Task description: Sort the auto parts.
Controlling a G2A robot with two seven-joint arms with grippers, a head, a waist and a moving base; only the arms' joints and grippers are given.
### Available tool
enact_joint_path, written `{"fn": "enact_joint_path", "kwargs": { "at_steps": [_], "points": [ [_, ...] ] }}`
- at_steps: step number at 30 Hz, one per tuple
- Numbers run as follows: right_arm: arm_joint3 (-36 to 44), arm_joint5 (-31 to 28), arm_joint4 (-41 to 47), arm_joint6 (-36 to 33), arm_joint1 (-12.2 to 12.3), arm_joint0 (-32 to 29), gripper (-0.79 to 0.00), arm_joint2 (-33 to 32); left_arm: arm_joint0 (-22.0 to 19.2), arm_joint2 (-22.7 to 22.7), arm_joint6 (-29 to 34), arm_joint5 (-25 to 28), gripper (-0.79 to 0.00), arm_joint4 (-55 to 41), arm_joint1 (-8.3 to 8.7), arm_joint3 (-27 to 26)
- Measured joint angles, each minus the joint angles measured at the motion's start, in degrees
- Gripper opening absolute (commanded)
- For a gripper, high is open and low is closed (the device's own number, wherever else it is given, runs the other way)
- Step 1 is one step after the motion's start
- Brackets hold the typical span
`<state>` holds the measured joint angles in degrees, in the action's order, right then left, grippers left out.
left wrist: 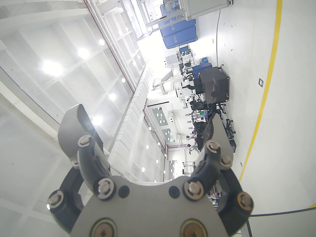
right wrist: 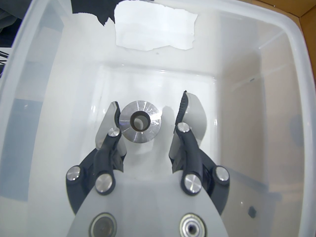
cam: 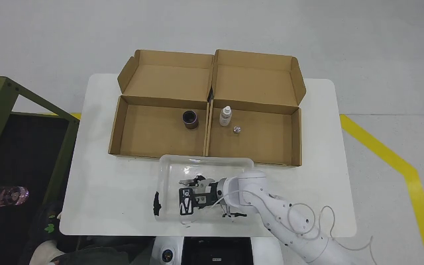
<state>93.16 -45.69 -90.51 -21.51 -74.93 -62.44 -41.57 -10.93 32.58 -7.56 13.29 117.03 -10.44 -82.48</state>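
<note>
As its jaws gape, right gripper flanks metal bushing.

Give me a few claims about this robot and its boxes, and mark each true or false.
1. The right pincer is down inside the clear bin. True.
2. The right pincer is clamped shut on the metal ring. False: its jaws stand open, one on each side of the ring.
3. The left cardboard box holds a dark cylinder. True.
4. The right cardboard box is empty. False: a white bottle and a small metal piece lie in it.
5. The left pincer carries a part. False: it is open and holds nothing.
</note>
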Motion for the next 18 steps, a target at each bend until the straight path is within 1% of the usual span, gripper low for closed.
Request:
{"fn": "enact_joint_path", "kwargs": {
  "at_steps": [1, 2, 3, 4, 5, 9, 18],
  "points": [
    [0.08, -0.15, 0.0, -0.01, 0.02, -0.01, -0.634, 0.04, 0.0, 0.0, 0.0, 0.0, 0.0, 0.0, 0.0, 0.0],
    [0.13, -0.28, 0.0, 0.01, 0.04, -0.01, -0.674, 0.09, 0.0, 0.0, 0.0, 0.0, 0.0, 0.0, 0.0, 0.0],
    [0.17, -0.43, 0.0, 0.03, 0.06, -0.02, -0.736, 0.14, 0.0, 0.0, 0.0, 0.0, 0.0, 0.0, 0.0, 0.0],
    [0.18, -0.59, 0.0, 0.09, 0.08, -0.02, -0.773, 0.19, 0.0, 0.0, 0.0, 0.0, 0.0, 0.0, 0.0, 0.0],
    [0.17, -0.67, 0.05, 0.12, 0.09, -0.02, -0.785, 0.21, 0.0, 0.0, 0.0, 0.0, 0.0, 0.0, 0.0, 0.0],
    [0.32, -0.9, 0.49, 0.45, 0.13, 0.04, -0.785, 0.21, 0.0, 0.0, 0.0, 0.0, 0.0, 0.0, 0.0, 0.0],
    [3.47, -1.61, 2.17, 1.78, 0.73, -0.52, -0.785, -1.73, 0.0, 0.0, 0.0, 0.0, 0.0, 0.0, 0.0, 0.0]
  ]
}}
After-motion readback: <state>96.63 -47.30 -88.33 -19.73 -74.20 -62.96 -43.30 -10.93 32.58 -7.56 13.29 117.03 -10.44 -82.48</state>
